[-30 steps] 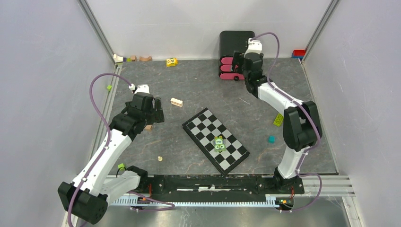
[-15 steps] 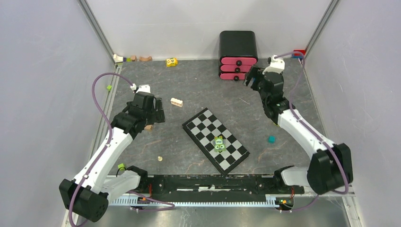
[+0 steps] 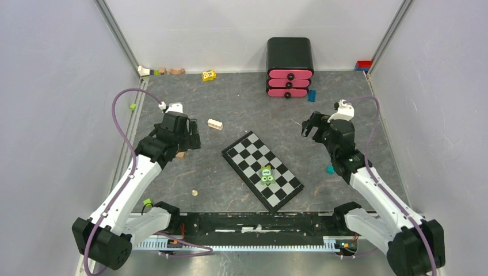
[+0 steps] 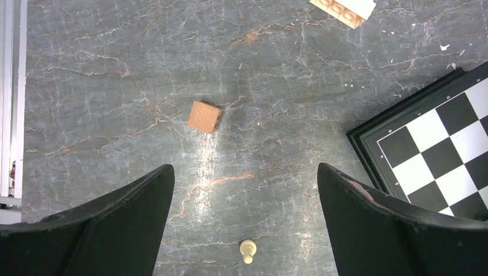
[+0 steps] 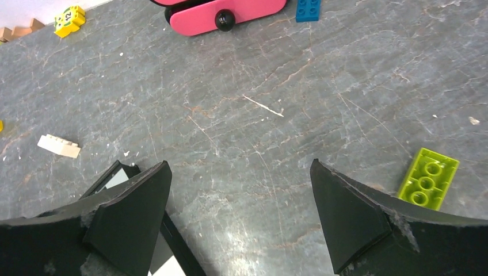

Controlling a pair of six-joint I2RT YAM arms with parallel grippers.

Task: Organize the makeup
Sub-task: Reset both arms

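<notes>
No makeup shows in any view; no brush, pencil, compact, puff or tube is visible. A black drawer unit [image 3: 289, 53] with three shut pink drawers stands at the back; its lowest drawer shows in the right wrist view [image 5: 230, 14]. My left gripper [image 3: 191, 140] [image 4: 244, 169] is open and empty above bare table, left of the chequered board [image 3: 262, 169]. My right gripper [image 3: 311, 127] [image 5: 239, 163] is open and empty, right of the board and in front of the drawers.
A wooden cube [image 4: 204, 117], a cream pawn [image 4: 247, 251] and a cream brick [image 4: 343, 7] lie near the left gripper. A lime brick [image 5: 429, 178], a blue brick [image 5: 307, 10] and a teal block [image 3: 330, 169] lie near the right one. A green toy [image 3: 266, 175] sits on the board.
My right arm has swung back from the drawer unit towards the near right, its gripper open throughout. The left arm has not moved.
</notes>
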